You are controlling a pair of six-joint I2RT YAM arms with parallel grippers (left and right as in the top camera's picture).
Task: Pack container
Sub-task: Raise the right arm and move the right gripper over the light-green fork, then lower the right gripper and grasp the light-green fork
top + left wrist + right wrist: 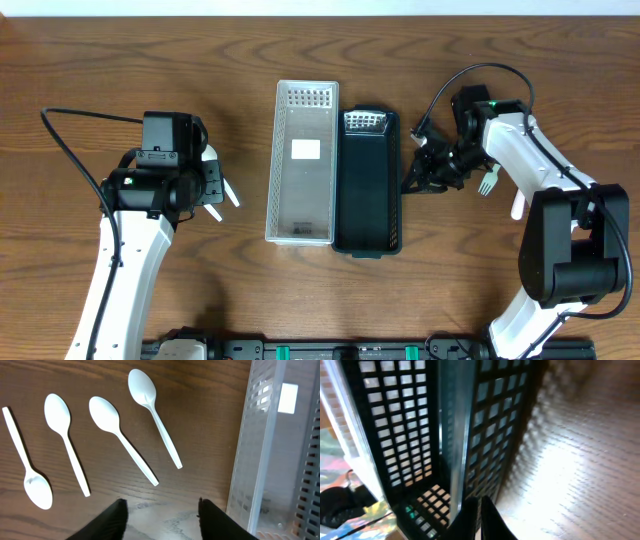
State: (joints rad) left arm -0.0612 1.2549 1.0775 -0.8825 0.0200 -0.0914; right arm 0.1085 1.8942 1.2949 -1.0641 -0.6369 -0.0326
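Observation:
Several white plastic spoons (117, 435) lie side by side on the wooden table, just ahead of my left gripper (160, 510), which is open and empty above the bare wood. In the overhead view the spoons (229, 191) are mostly hidden under that gripper (208, 188). A clear perforated container (302, 165) and a black mesh container (368, 185) stand side by side mid-table. My right gripper (424, 172) is shut, its fingertips (480, 512) pressed together at the black container's right wall (490, 435). I see nothing between them.
A white fork (487, 183) and another white utensil (517, 206) lie on the table to the right of the right gripper. The clear container's wall (255, 460) stands close to the right of the left gripper.

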